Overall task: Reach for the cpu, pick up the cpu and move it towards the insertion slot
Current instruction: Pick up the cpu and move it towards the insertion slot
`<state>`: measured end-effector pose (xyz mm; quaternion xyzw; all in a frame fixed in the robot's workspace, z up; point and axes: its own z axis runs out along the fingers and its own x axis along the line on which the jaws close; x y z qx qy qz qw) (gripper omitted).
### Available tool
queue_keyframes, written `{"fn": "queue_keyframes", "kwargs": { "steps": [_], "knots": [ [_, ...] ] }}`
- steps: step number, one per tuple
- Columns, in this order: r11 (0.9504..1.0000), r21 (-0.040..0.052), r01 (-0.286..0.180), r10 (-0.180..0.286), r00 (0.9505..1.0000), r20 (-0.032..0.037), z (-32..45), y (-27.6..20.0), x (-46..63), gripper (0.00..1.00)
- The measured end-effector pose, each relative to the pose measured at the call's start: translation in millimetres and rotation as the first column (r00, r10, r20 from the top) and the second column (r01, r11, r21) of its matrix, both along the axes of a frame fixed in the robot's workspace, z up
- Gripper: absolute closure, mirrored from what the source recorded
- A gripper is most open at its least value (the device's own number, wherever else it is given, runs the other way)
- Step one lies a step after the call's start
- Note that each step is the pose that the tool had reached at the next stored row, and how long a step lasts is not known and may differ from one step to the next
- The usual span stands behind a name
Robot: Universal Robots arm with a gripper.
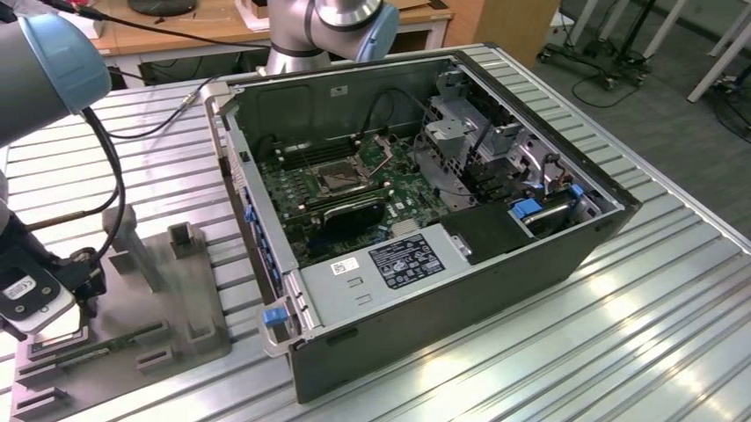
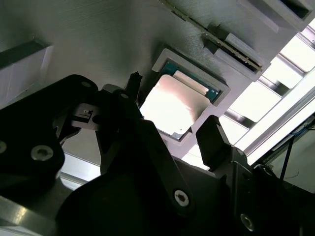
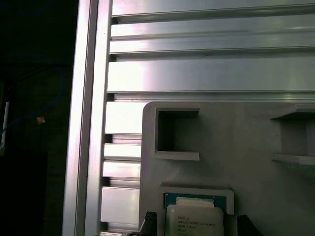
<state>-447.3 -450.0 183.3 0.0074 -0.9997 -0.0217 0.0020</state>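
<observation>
Low over cpu (image 2: 170, 109), seated in fixture plate (image 3: 246, 132) pocket on desk (image 1: 610, 343): gripper (image 2: 171, 102), jaws wide, flanking the chip.

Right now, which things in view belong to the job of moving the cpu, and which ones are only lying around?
Part of the job:
cpu
insertion slot
gripper, open, fingers on either side of the cpu
gray fixture plate that the cpu sits in
computer case

Just lying about:
memory stick
</observation>
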Motion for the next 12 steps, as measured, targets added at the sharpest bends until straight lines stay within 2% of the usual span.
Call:
{"fn": "queue_keyframes", "kwargs": {
  "steps": [4,12],
  "knots": [
    [1.0,0.0,0.0,0.0,1.0,-0.0001,-3.1,-0.1,0.0,0.27],
    [1.0,0.0,0.001,-0.001,1.0,-0.0004,-4.5,-0.1,0.0,0.27]
  ]
}}
